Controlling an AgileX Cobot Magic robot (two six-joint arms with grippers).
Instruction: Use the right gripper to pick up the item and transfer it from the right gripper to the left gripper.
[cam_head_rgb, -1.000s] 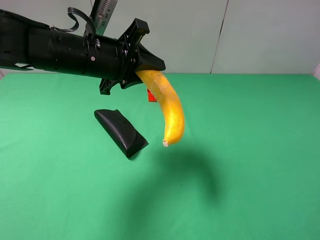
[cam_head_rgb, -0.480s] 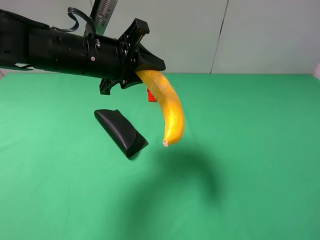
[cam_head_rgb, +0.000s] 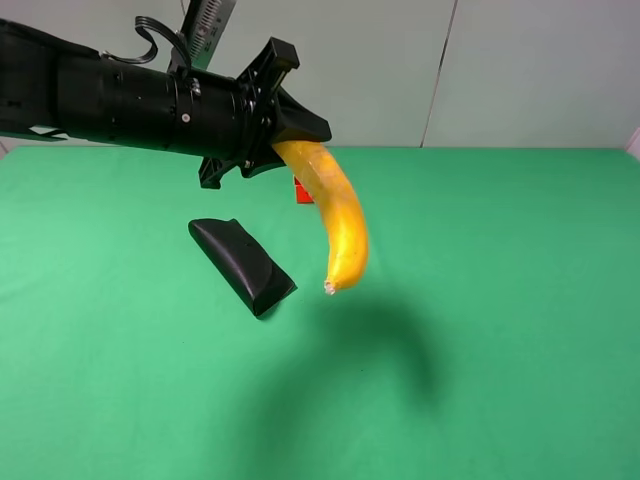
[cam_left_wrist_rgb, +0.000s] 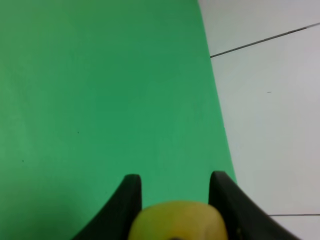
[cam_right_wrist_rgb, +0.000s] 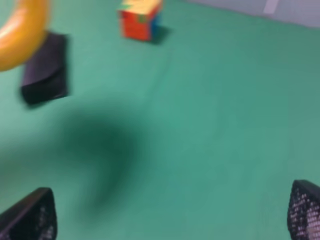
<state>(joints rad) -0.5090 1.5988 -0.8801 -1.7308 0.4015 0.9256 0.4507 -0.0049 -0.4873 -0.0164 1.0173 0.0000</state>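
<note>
One end of banana pinched in my left gripper; long body hung free, could swing, slip, drop near black case. My right gripper spread, empty.

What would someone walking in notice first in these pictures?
The yellow banana hangs in mid-air, clamped at its upper end by the left gripper above the green table. On the table lies a black case, and a coloured puzzle cube peeks out behind the banana. The right gripper, seen only in its own wrist view, stands open and empty.
</note>
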